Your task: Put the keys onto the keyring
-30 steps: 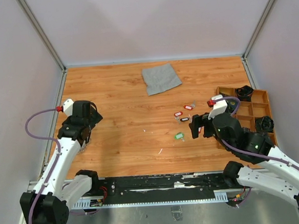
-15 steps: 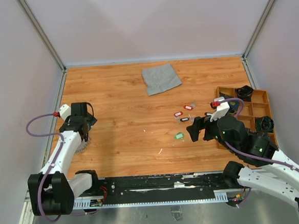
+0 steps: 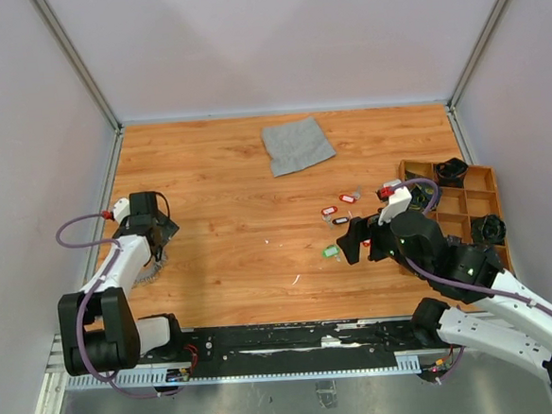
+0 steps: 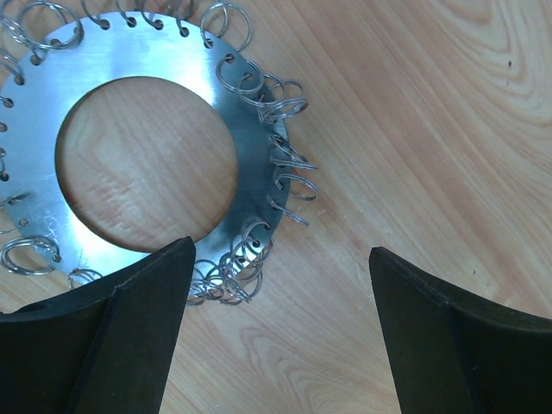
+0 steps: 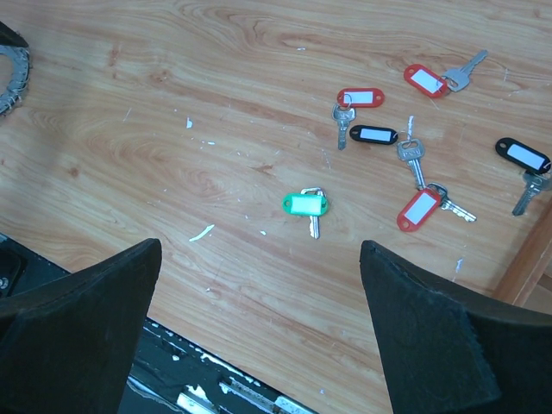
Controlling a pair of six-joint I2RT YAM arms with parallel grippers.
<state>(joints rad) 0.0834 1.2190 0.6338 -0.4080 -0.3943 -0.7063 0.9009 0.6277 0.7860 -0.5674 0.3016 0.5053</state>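
The keyring [image 4: 250, 155], a wide silver disc with small wire loops round its rim, lies flat on the wood at the left [image 3: 150, 271]. My left gripper [image 4: 280, 259] hovers over its near right edge, open, with bare wood between the fingers; the left finger [image 4: 129, 328] covers part of the rim. Several keys lie scattered right of centre: a green-tagged one [image 5: 305, 204] nearest, then red-tagged [image 5: 360, 97] and black-tagged [image 5: 373, 134] ones beyond. My right gripper [image 5: 260, 250] is open above the wood just short of the green key [image 3: 330, 251].
A grey cloth [image 3: 296, 144] lies at the back centre. A wooden tray [image 3: 477, 166] with chunky black parts [image 3: 451, 170] stands at the right edge, behind the right arm. Grey walls close in the table on three sides.
The left arm has pulled back and come down over the keyring, and its jaws have narrowed a little. The right gripper has shifted slightly left toward the green key.
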